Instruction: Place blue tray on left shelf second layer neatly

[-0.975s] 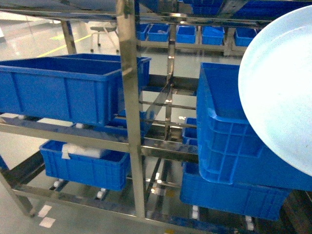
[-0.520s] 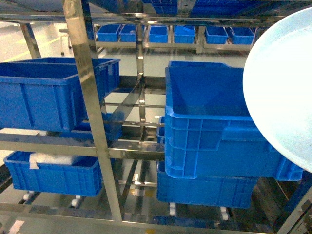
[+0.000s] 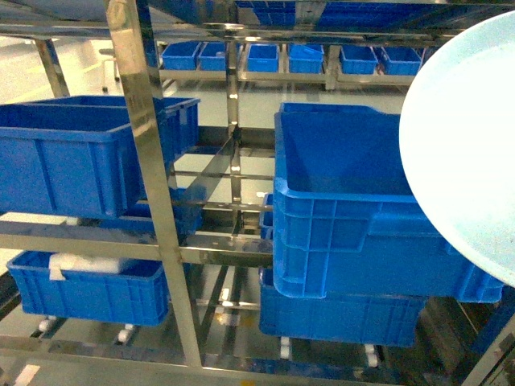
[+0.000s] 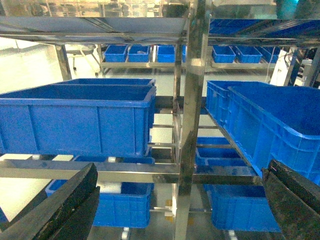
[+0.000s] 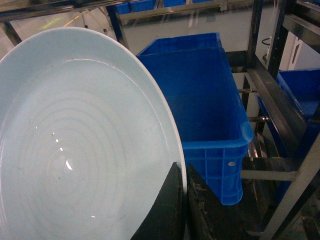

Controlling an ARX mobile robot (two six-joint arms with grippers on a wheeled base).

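Steel shelf (image 3: 153, 201) posts and rails fill the view, with blue crates (image 3: 354, 209) sitting on its tiers. Held up at the right, well clear of the left tiers, the tray (image 5: 75, 145) has its rim pinched between the closed fingers of the right gripper (image 5: 182, 210). Wide apart and holding nothing are the fingers of the left gripper (image 4: 175, 210).

Blue tray (image 3: 463, 153) cut by right edge; contents of lower-left crate (image 3: 84, 285) unclear.

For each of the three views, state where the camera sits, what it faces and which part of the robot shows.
Head: on the robot, facing the steel rack; the blue tray fills the right edge.
Left wrist: faces the rack; open left gripper frames the bottom.
Right wrist: looks along the tray, right gripper clamped on its rim.
Shared: the right-hand crate.
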